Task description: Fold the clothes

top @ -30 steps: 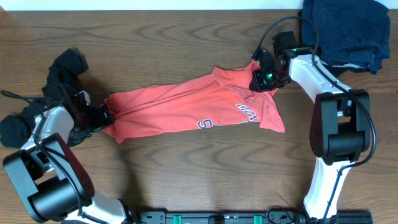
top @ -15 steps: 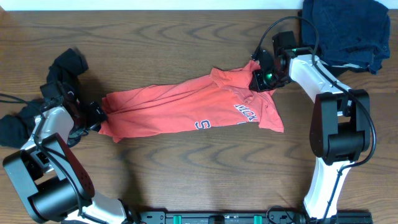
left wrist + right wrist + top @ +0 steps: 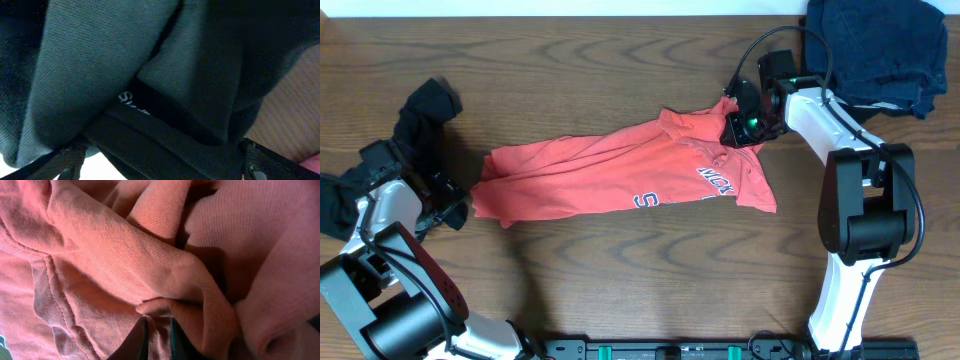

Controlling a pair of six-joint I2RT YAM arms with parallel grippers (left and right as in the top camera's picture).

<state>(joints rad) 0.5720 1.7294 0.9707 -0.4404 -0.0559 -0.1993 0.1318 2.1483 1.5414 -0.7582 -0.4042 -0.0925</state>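
Worktop (image 3: 620, 60): dark wood grain, seen from overhead.

T-shirt (image 3: 610, 180): coral-red, lying crumpled and drawn out lengthwise across the middle of the worktop. The collar end points toward the right arm. Navy-and-white lettering shows partly near the lower right and is creased.

Right claw (image 3: 738, 122): at the shirt's upper right corner, near the collar. In the wrist view the fingertips (image 3: 141, 336) stand almost together, with a ridge of red cloth pinched between them. The fabric bunches into thick folds just above the tips.

Left claw (image 3: 165, 161): jaws spread wide, one finger at each lower corner of the wrist view. Black fabric fills that frame and sits close against the camera. Overhead, this claw sits just off the shirt's left edge, not touching it.

Black garment (image 3: 420, 110): limp heap at the far left by the left arm, with a small white mark on a seam (image 3: 132, 102).

Dark blue cloth (image 3: 875, 45): piled in the top right corner, behind the right arm.
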